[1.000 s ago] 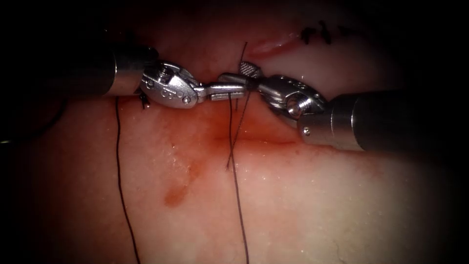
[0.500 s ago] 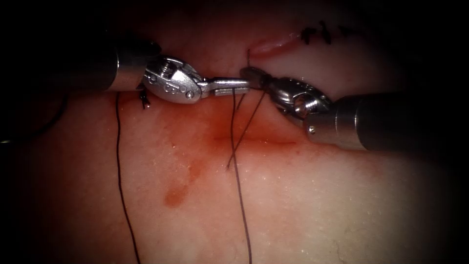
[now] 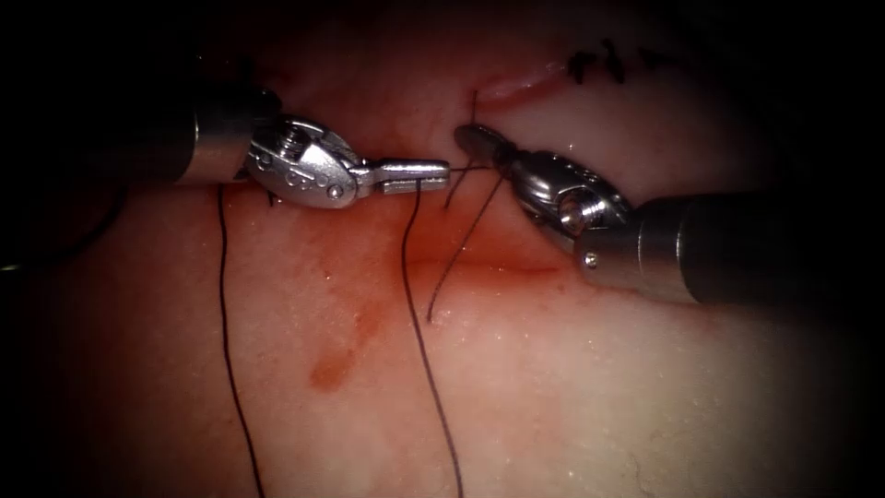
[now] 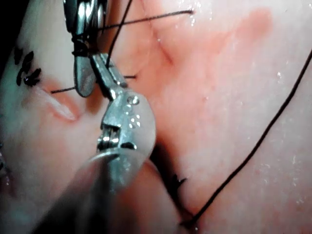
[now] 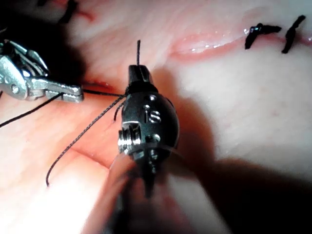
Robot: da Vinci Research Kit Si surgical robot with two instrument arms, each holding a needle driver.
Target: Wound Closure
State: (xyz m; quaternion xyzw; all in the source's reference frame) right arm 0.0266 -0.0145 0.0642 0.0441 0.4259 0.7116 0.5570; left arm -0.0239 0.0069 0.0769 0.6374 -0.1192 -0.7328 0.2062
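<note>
My left tool (image 3: 442, 172) comes in from the left, its jaws shut on the dark thread (image 3: 419, 304), which hangs from them down across the tissue (image 3: 572, 369). My right tool (image 3: 466, 136) faces it from the right, jaws shut on the thread too, with a short end poking up past them. A short taut piece of thread (image 3: 466, 168) joins the two tools. A loose tail (image 3: 456, 258) runs from the right tool's jaws down to a free end left of them. The right wrist view has the right tool (image 5: 138, 73), the left tool (image 5: 78, 96) and the taut thread (image 5: 102, 92).
The cut (image 3: 516, 85) lies above the tools, with dark stitches (image 3: 599, 65) at its right end. Red fluid (image 3: 442, 249) stains the tissue below the jaws. A second long thread (image 3: 226, 350) runs down the left side. A stitch (image 4: 178, 183) sits beside the left tool's shaft.
The right tool's jaws have gone from open to shut on the thread. My left tool has drawn away to the left, and the thread between the tools has pulled straight.
</note>
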